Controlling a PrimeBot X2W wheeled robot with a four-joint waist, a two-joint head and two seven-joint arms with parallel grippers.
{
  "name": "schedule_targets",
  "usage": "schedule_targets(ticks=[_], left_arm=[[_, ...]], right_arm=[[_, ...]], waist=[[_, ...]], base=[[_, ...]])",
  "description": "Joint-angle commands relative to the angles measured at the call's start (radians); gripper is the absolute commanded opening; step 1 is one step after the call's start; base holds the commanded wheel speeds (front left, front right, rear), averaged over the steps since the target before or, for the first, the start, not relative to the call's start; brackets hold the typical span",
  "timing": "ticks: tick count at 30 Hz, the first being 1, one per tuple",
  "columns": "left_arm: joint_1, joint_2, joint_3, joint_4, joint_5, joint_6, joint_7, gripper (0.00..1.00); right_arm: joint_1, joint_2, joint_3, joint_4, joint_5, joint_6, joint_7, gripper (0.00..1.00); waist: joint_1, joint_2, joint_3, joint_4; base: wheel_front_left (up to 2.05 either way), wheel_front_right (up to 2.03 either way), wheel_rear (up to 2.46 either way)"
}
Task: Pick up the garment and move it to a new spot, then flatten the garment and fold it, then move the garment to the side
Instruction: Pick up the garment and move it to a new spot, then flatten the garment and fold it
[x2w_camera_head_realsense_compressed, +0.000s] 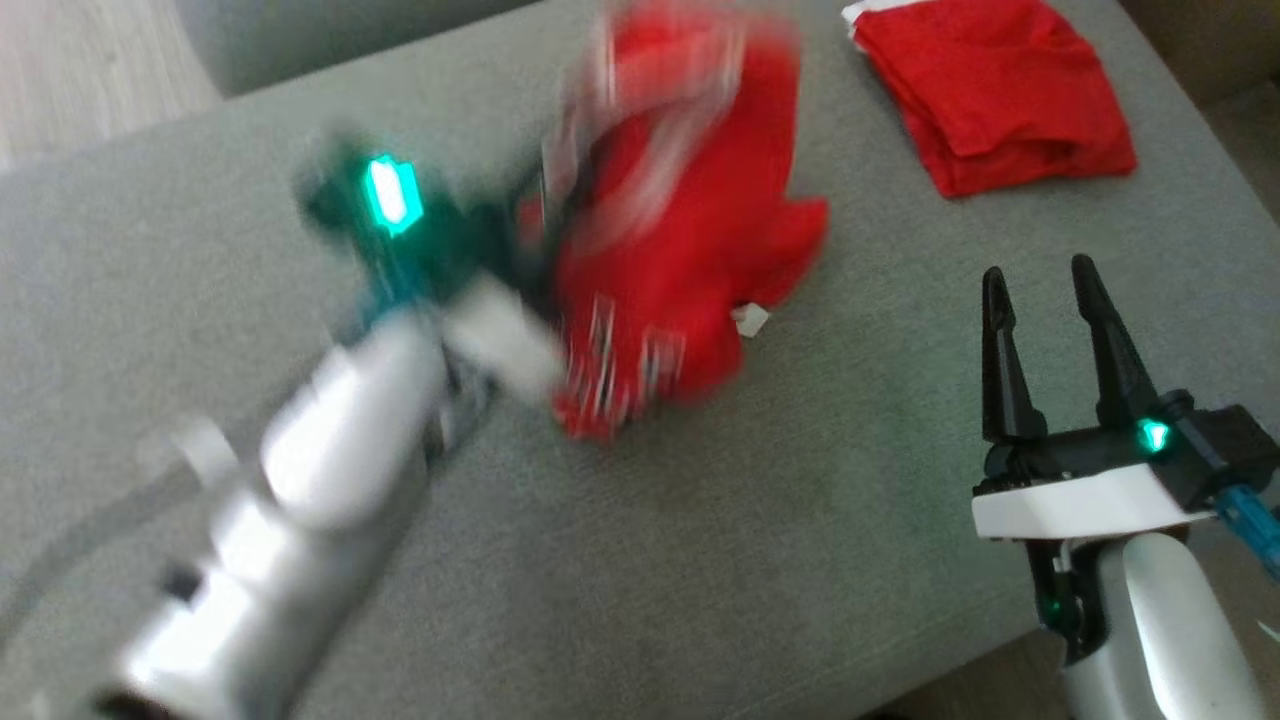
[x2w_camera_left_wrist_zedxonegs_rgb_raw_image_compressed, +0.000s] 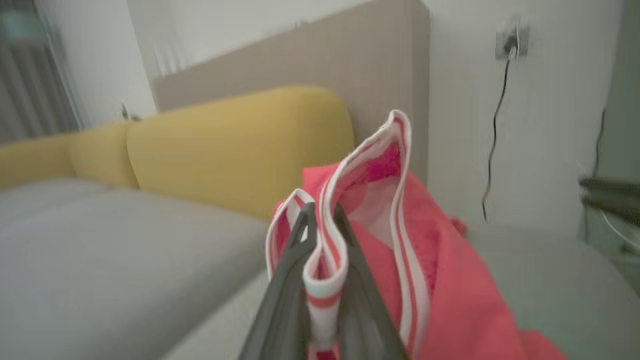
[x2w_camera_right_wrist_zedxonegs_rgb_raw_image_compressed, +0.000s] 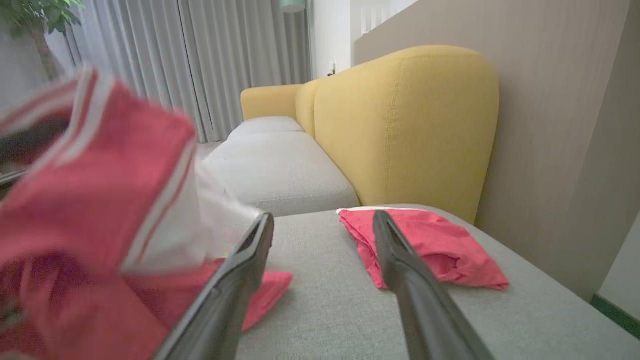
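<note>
Over grey cushion (x2w_camera_head_realsense_compressed: 700, 560), garment (x2w_camera_head_realsense_compressed: 690, 230) lengthwise near-to-far (striped trim).

The garment (x2w_camera_head_realsense_compressed: 690, 230) is red with white-striped trim, bunched and crumpled over the middle of the grey cushion (x2w_camera_head_realsense_compressed: 700, 520). The left gripper (x2w_camera_left_wrist_zedxonegs_rgb_raw_image_compressed: 322, 212) pinches its striped band, and the loose cloth hangs down with one end on the cushion.

Soft, even daylight; motion blur smears the garment (x2w_camera_head_realsense_compressed: 690, 210) and left arm (x2w_camera_head_realsense_compressed: 330, 450).
</note>
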Motion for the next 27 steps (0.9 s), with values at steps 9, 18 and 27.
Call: schedule_targets(ticks=[9,18,27], left_arm=[[0.356,-0.041,0.072,-0.066,0.026,0.091,-0.028,1.00],[0.821,-0.133,0.428,-0.379,0.043,0.153,-0.028,1.00],[0.998,-0.152,0.544,-0.529,0.159,0.144,-0.028,1.00]], right_arm=[[-0.003,0.018,0.017,0.001,0.013,-0.001,0.001,1.00],[0.128,0.019,-0.009,0.046,0.020,-0.001,0.001,1.00],[0.213,0.017,0.045,0.074,0.015,-0.001,0.001,1.00]], waist=[[0.0001,0.0000,0.012,0.097],[0.0001,0.0000,-0.187,0.260],[0.0001,0.0000,-0.272,0.322]], base=[[0.00,0.00,0.00],[0.00,0.00,0.00],[0.00,0.00,0.00]])
